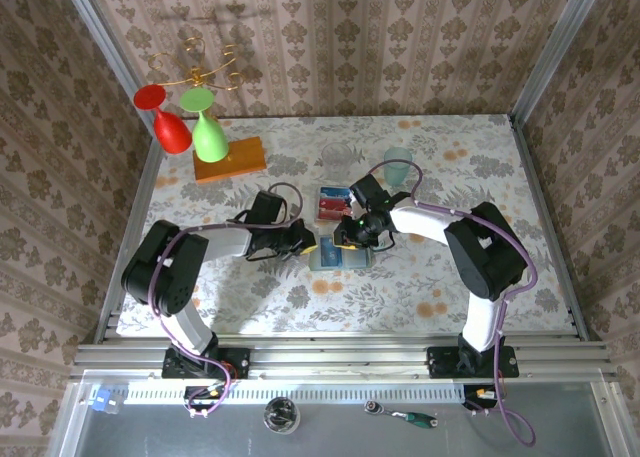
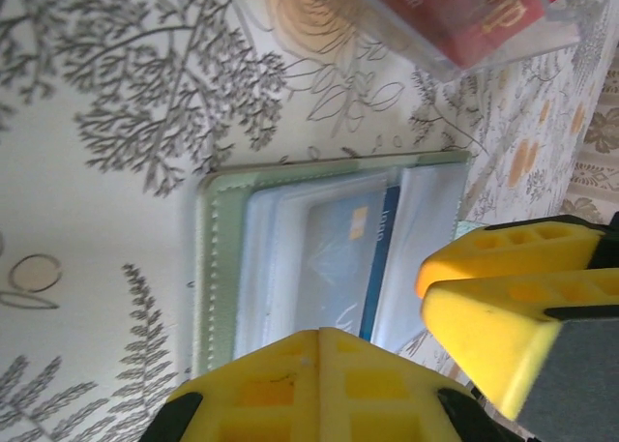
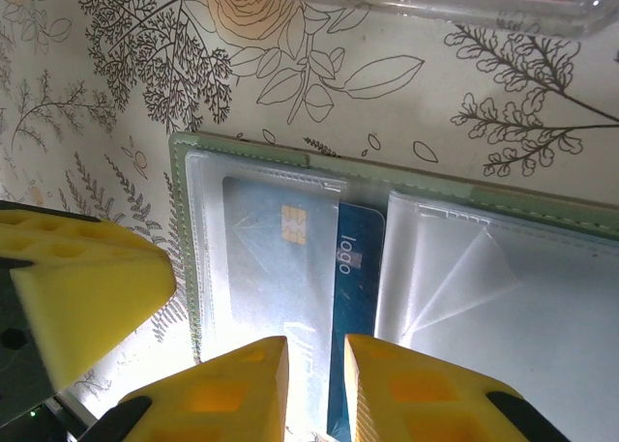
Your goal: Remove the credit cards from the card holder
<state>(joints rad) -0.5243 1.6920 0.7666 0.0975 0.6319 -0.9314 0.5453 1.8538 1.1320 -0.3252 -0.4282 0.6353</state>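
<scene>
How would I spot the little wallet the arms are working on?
On the flowery table, look centre, where the left tool and right tool converge. The card holder lies open beneath them: pale green, with clear pockets showing a blue card, unlike the clear case of red cards just behind.

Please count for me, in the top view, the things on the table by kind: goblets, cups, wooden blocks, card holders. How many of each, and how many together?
Goblets: 2, a red goblet and a green goblet
Cups: 2, a clear cup and a pale teal cup
Wooden block: 1
Card holder: 1
Total: 6
</scene>
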